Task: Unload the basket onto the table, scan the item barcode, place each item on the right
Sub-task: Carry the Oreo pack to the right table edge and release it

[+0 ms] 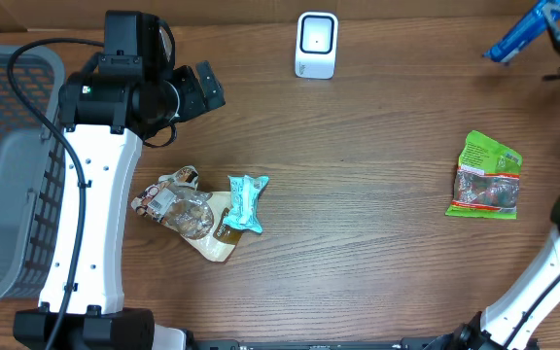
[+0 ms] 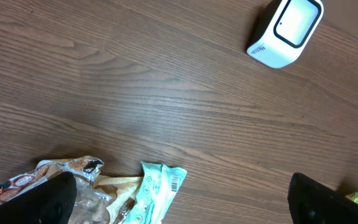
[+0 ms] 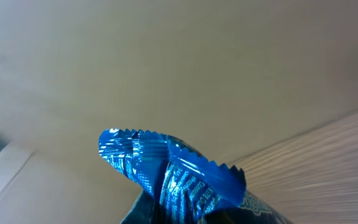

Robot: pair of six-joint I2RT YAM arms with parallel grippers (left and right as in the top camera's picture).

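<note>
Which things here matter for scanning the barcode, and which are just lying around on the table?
In the job: blue packet, gripped by the right end effector; white scanner.
Lying about: green packet; teal packet; clear snack bag beside it; grey basket.

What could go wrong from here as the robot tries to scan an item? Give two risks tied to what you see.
1. The right gripper pinches the blue packet by one end, well away from the scanner; it may swing or slip on the way.
2. No barcode shows on that packet, so it might reach the scanner facing the wrong way.
</note>
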